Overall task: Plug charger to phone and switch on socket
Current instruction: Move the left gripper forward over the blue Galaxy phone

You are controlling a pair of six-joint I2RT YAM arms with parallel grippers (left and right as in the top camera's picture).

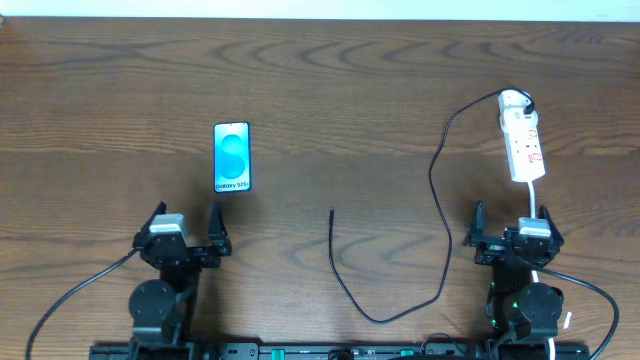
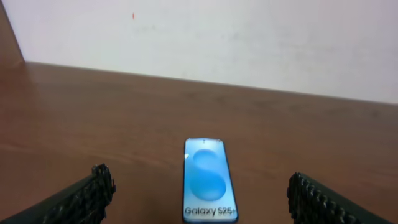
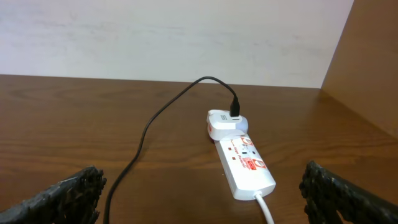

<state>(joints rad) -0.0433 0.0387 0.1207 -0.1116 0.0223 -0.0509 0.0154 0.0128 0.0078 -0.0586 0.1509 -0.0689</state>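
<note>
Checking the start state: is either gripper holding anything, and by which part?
Nothing is held. The left gripper and right gripper are both open and empty; the charger lies untouched between them.

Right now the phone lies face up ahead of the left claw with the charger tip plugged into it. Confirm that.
Not plugged in. The phone lies face up ahead of the left claw, but the charger tip lies loose on the table, apart from the phone. The overhead view shows it.

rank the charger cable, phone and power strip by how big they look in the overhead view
1. charger cable: longest by far, though thin.
2. power strip and phone: too close; strip a bit longer, phone wider.
</note>
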